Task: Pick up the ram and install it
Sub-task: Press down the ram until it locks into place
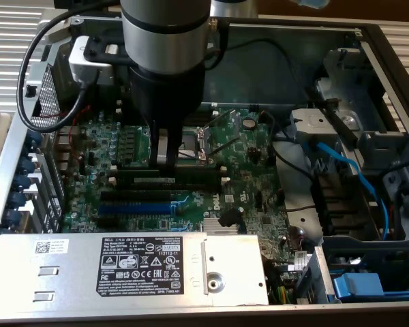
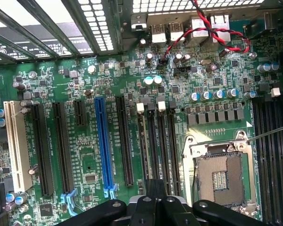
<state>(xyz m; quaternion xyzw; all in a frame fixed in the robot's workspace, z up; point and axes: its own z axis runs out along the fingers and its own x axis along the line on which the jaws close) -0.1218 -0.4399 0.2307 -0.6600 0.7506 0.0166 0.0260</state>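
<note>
The ram [image 1: 167, 181], a long dark stick with a small white label, stands on edge in the black memory slots on the green motherboard [image 1: 252, 170]. My gripper [image 1: 165, 162] hangs straight down over the middle of it, fingers shut, with its tips at the ram's top edge. I cannot tell whether they touch it. In the wrist view the shut gripper [image 2: 155, 195] points along the row of memory slots [image 2: 159, 141] with white end clips. Nothing shows between the fingers.
The open processor socket [image 1: 194, 143] [image 2: 221, 174] lies just beyond the slots. A blue expansion slot [image 1: 136, 208] [image 2: 104, 141] runs beside them. A silver labelled power supply [image 1: 123, 262] borders the board at the front. Blue cables [image 1: 354, 170] and drive bays fill the exterior view's right.
</note>
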